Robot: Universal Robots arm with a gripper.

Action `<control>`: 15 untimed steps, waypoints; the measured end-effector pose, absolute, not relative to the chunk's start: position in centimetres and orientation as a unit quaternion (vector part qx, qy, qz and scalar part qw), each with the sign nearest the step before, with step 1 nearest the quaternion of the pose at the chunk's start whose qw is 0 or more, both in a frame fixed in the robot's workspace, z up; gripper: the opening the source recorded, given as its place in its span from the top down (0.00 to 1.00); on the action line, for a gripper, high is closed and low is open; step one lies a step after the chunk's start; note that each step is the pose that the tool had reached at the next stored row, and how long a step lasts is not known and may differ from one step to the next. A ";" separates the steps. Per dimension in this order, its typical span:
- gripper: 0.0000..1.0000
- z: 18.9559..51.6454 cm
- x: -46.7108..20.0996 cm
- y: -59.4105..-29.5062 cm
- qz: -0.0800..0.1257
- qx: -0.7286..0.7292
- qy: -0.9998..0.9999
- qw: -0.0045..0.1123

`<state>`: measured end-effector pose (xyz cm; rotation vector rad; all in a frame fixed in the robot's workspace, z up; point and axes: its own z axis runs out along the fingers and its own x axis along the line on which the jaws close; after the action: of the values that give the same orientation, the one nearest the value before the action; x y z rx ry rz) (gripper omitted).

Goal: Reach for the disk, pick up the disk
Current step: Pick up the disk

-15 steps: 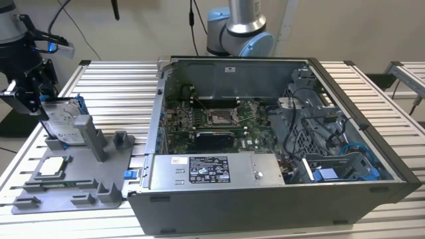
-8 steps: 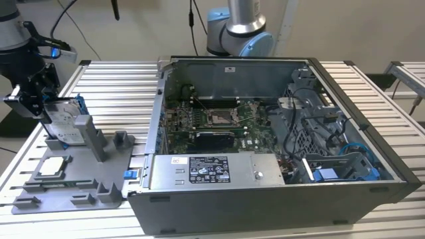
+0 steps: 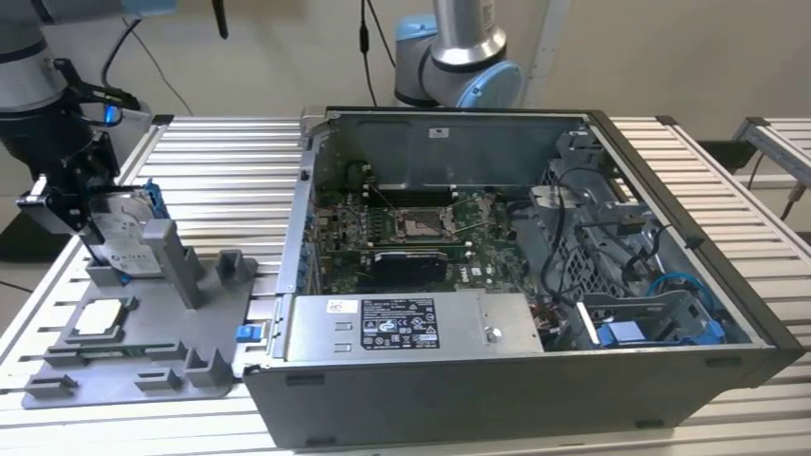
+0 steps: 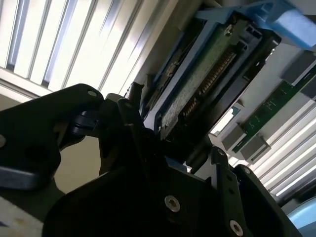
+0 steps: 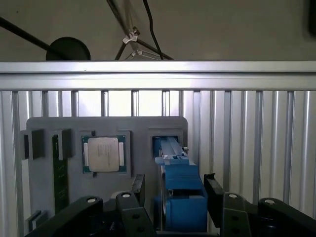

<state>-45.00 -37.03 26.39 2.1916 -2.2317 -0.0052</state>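
Right now we are looking at the claw (image 5: 174, 182) hanging over the disk (image 5: 181, 202). Its two black fingers (image 5: 138, 190) are spread apart and straddling the blue bracket in the first wrist view. One finger is sitting just beside the plastic with a thin dark gap showing, so we are reading the claw as wide and not clamped. The disk is standing on edge in a slot of the grey fixture (image 3: 190, 323). That fixture is lying on the slatted metal surface (image 3: 228, 180) at the exterior view's left, just beside the open computer case (image 3: 507, 389). In the exterior view the disk's white label is showing, and a grey upright post (image 3: 165, 252) is standing just beside it. In the second wrist view we are seeing the disk's other face, a green circuit board framed by the blue bracket, rising from between the black claw parts. Also resting in the fixture are a small square chip (image 5: 103, 154) in its own recess, near the disk's slot, and a narrow green memory stick (image 5: 60, 173) beyond the chip. Behind the case, a second arm (image 3: 457, 57) in grey and blue is rising.
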 end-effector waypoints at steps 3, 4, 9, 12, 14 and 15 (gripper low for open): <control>0.00 26.1 -45.1 -37.0 -0.002 0.701 -0.713 0.007; 0.00 26.0 -45.1 -37.0 -0.003 0.701 -0.713 0.007; 0.00 25.7 -45.1 -37.0 -0.005 0.701 -0.713 0.004; 1.00 25.8 -45.1 -37.0 -0.005 0.701 -0.713 0.003; 1.00 26.0 -45.1 -37.0 -0.005 0.701 -0.713 0.002; 1.00 26.0 -45.1 -37.0 -0.005 0.701 -0.713 0.002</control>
<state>-45.10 -37.01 26.03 2.1983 -2.2384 -0.0150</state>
